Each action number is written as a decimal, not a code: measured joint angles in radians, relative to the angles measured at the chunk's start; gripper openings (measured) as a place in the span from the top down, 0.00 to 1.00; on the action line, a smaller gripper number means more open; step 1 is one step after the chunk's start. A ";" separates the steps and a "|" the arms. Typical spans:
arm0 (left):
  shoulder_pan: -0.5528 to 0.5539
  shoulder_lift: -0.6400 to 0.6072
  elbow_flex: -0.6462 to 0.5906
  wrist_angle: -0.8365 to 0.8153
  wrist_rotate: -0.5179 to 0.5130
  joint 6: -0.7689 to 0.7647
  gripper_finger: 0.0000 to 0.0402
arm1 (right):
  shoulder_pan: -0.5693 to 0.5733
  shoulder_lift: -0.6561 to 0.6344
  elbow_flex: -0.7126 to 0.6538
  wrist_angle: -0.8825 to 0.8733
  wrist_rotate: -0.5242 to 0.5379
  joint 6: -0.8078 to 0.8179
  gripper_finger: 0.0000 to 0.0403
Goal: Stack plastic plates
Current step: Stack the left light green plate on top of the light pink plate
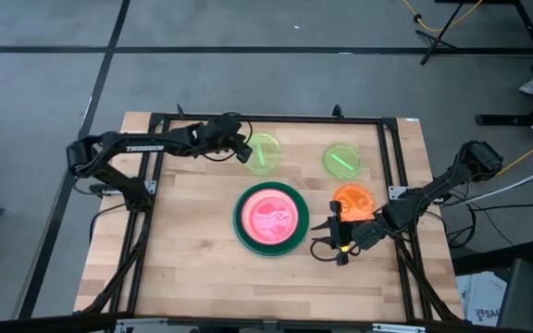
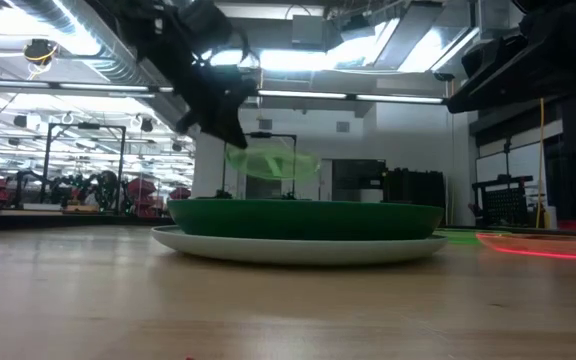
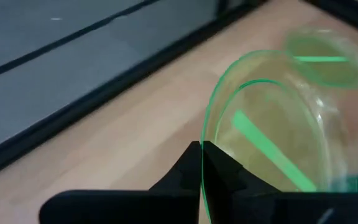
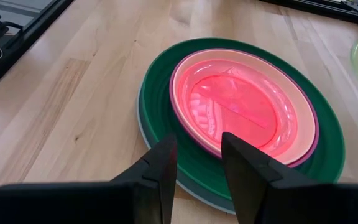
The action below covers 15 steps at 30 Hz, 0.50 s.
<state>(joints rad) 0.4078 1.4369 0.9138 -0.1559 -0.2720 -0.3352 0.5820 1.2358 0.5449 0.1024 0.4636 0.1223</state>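
A stack stands mid-table: a dark green plate (image 1: pixel 241 219) on a light blue one (image 2: pixel 298 250), with a magenta rim (image 4: pixel 312 134), a cream-pink plate (image 4: pixel 291 93) and a translucent red plate (image 1: pixel 270 218) inside. My left gripper (image 1: pixel 245 149) is shut on a lime green plate (image 1: pixel 266 153) behind the stack, toward the table's far edge. A second lime plate (image 1: pixel 341 160) and an orange plate (image 1: pixel 354 201) lie flat on the table at the right. My right gripper (image 4: pixel 194 155) is open and empty, just right of the stack and well above the table. My left gripper pinches the lime plate's rim (image 3: pixel 204 134) between its two fingers, on the plate's side toward the table's left. The fingers come from the table's left. The plate (image 2: pixel 271 163) is lifted clear of the table and slightly tilted, above the level of the stack.
A black frame (image 1: pixel 391 148) runs around the wooden work area. Bare wood lies left of the stack and toward the near edge (image 1: pixel 192 268). The orange plate lies close beside my right arm (image 1: pixel 405 208).
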 joint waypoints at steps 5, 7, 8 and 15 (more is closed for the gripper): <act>-0.060 -0.026 0.000 -0.001 0.076 -0.010 1.00 | 0.000 0.000 0.000 0.000 0.000 0.000 0.71; -0.093 -0.025 0.000 -0.003 0.101 -0.021 1.00 | 0.000 0.000 0.000 0.000 0.000 0.000 0.71; -0.110 -0.023 0.000 -0.003 0.114 -0.022 1.00 | 0.000 0.000 0.000 0.000 0.000 0.000 0.71; -0.255 0.015 0.000 0.004 0.075 -0.055 1.00 | 0.000 0.000 0.000 0.000 0.000 0.000 0.71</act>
<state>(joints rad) 0.1526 1.4516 0.9138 -0.1516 -0.1965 -0.3906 0.5821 1.2358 0.5449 0.1028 0.4633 0.1219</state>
